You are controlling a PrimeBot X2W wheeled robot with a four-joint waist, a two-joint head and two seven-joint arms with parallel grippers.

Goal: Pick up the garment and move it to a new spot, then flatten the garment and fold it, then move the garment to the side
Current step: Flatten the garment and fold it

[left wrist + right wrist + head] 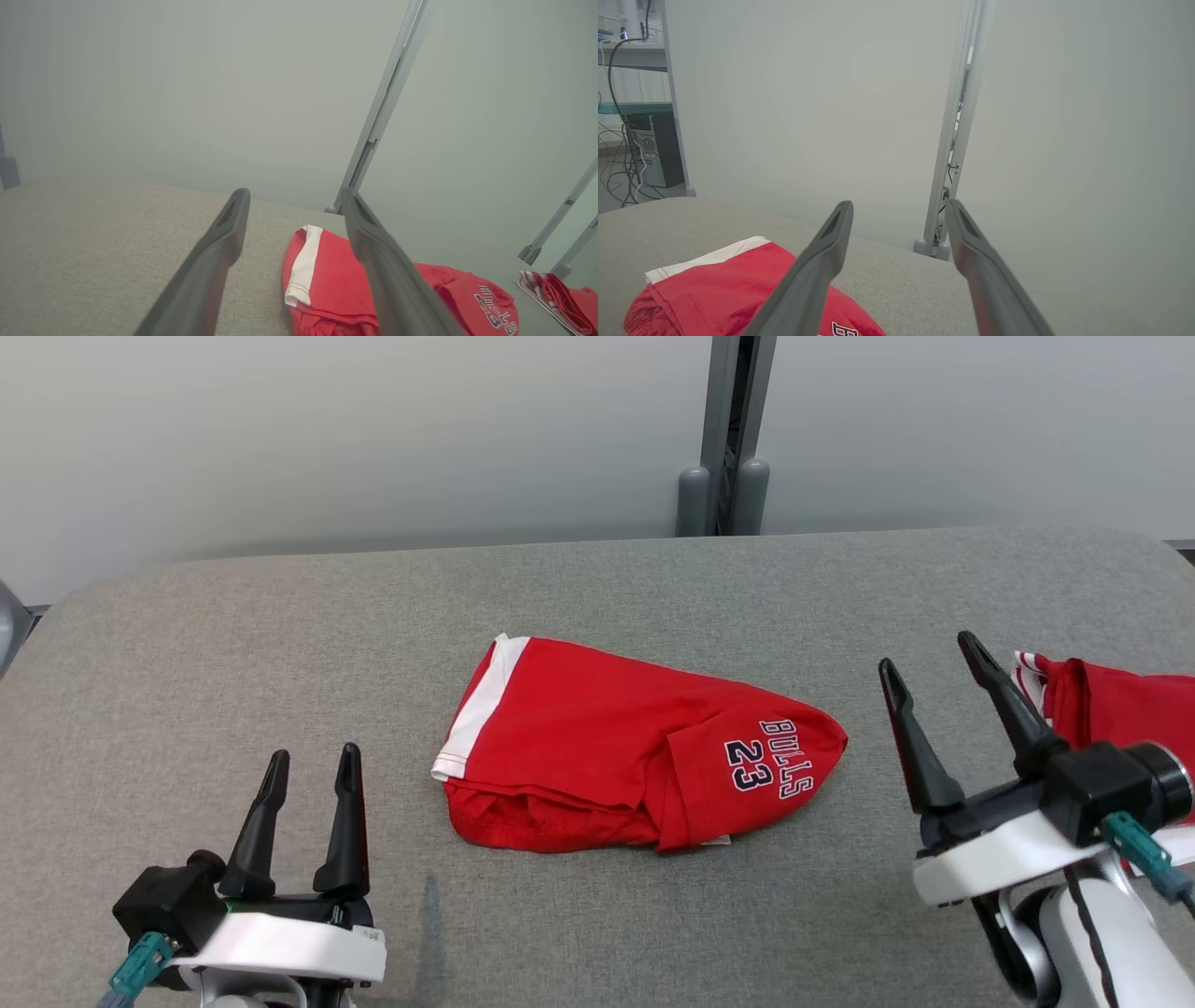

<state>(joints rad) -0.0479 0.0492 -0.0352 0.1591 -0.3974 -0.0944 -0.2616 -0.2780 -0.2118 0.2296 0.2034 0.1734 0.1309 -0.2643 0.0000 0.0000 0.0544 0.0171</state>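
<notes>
My folded red white-trimmed garment (579,737) reads "BULLS 23"; my left pincer (314,751) and right pincer (926,651) gape open, empty.

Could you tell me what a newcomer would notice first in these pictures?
The red garment, printed BULLS 23, lies in the middle of the grey table. The left gripper and right gripper hover open on either side, holding nothing. A second red cloth lies at the right edge.

Garment (597,747), centre frame: red cloth, smooth, faint sheen, with a white cloth band at its left end. Table (233,644): grey woven covering, matt, coarse-grained. Fingers (344,821), lower left and lower right: dark plastic, matt. Post (736,420), top centre: grey metal, satin.
</notes>
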